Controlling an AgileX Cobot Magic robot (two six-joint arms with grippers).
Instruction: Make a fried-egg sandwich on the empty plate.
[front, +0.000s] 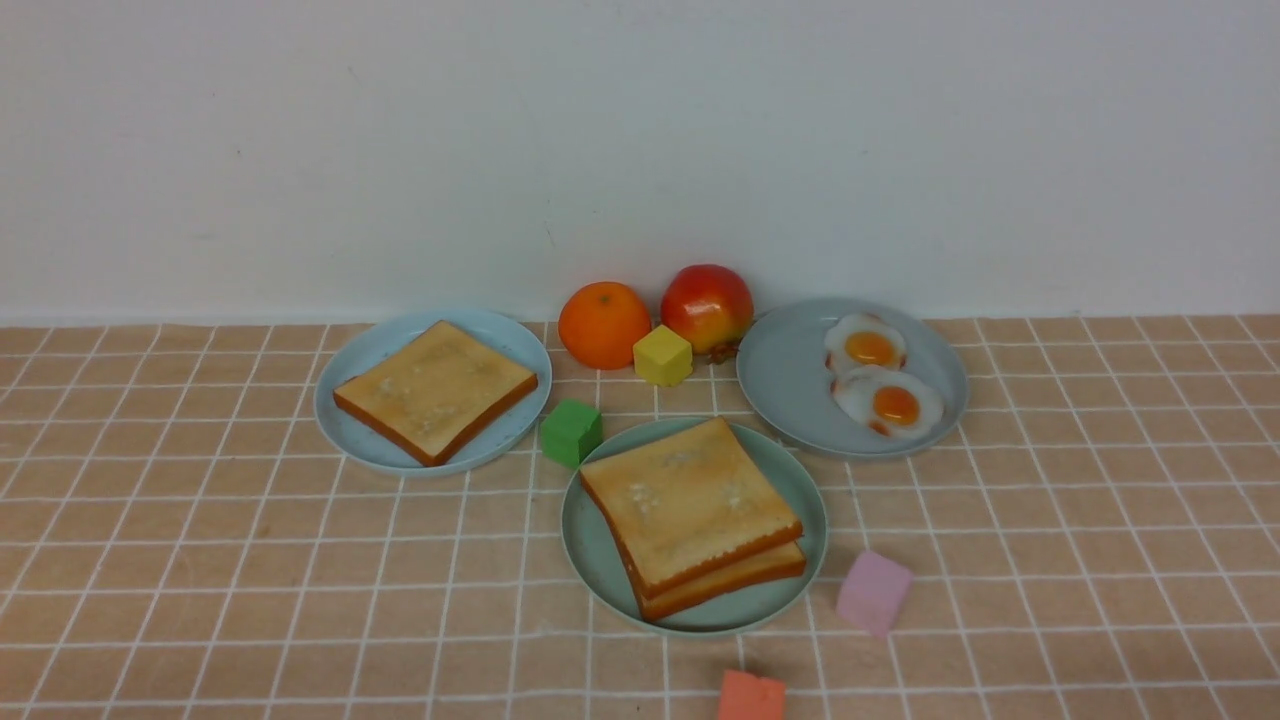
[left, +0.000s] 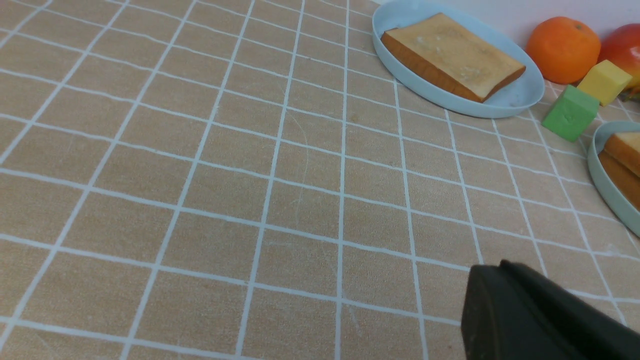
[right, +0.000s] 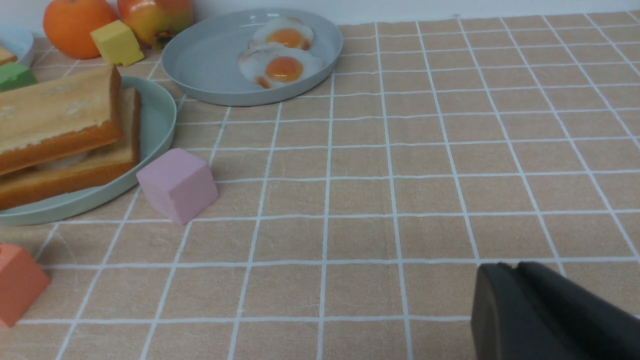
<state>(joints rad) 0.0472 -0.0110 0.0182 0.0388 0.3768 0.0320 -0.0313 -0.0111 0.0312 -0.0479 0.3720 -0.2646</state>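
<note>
On the tiled tablecloth (front: 200, 560) the mint-green plate (front: 598, 560) already carries the fried-egg sandwich (front: 690, 515), so assembly looks finished and only parking remains; the left gripper (left: 505, 295) is clenched empty, the right gripper's (right: 510, 295) jaws unclear.

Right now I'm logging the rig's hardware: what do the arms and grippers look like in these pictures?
Little shows. Each wrist view catches only a matte black, wedge-shaped piece with rounded edges: the left gripper and the right gripper. No cables or markings are visible, and the front view shows no arms.
</note>
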